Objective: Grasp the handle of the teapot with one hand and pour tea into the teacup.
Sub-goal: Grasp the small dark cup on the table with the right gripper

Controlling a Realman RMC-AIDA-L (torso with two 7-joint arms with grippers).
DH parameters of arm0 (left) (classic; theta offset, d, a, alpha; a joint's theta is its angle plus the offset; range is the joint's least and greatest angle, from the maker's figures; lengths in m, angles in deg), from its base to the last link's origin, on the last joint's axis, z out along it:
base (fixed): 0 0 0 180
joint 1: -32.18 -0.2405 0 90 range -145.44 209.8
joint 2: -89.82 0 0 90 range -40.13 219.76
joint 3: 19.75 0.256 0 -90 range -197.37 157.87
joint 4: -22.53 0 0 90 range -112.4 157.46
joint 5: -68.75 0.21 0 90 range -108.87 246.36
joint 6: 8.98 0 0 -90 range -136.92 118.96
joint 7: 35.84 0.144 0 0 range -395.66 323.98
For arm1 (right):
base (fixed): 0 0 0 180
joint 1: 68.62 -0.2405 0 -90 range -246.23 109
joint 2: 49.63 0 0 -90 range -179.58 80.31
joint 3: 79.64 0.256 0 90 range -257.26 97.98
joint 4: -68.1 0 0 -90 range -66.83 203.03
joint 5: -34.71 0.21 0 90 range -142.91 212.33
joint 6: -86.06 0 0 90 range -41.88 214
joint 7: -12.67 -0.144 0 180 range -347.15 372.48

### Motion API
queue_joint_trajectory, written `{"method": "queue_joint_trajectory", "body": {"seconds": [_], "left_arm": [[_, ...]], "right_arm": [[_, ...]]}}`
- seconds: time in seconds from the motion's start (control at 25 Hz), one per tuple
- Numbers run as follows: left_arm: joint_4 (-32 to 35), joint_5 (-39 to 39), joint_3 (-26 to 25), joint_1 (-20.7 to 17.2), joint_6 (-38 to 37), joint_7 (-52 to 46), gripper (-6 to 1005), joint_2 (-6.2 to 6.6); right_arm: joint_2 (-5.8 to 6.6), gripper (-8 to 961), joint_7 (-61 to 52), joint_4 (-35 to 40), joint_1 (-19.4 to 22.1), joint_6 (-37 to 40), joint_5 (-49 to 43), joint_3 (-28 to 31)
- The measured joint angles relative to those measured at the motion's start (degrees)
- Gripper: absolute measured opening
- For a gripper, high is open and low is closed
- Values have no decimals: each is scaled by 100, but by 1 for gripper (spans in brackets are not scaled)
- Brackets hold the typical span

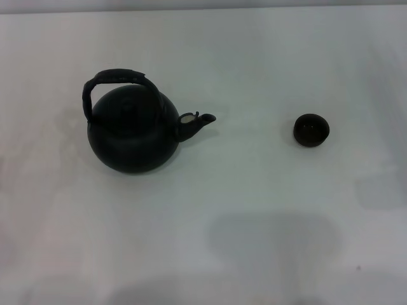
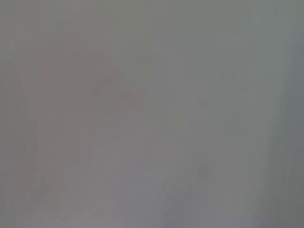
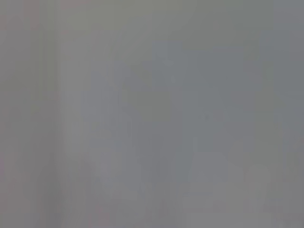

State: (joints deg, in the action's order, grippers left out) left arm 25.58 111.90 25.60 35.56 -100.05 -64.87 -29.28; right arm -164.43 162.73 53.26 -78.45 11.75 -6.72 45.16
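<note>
Teapot (image 1: 132,136) stands upright on the tabletop (image 1: 254,241), spout (image 1: 198,123) toward 3 o'clock, where the teacup (image 1: 311,129) sits well apart. Neither tool shows, so their state is unknown.

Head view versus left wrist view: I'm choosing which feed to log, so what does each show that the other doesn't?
Only the head view shows the large round black teapot with its arched black handle, spout aimed at the tiny round black teacup standing apart on the white table. Only the left wrist view: nothing distinct, a plain grey field. Shared: neither shows a gripper.
</note>
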Motion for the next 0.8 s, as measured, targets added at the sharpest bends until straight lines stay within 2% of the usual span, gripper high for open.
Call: {"method": "queue_joint_trajectory", "body": {"seconds": [0.8], "left_arm": [[-16, 71, 27, 338, 18, -56, 579, 39]], "right_arm": [[2, 857, 109, 29, -34, 95, -18, -20]]}}
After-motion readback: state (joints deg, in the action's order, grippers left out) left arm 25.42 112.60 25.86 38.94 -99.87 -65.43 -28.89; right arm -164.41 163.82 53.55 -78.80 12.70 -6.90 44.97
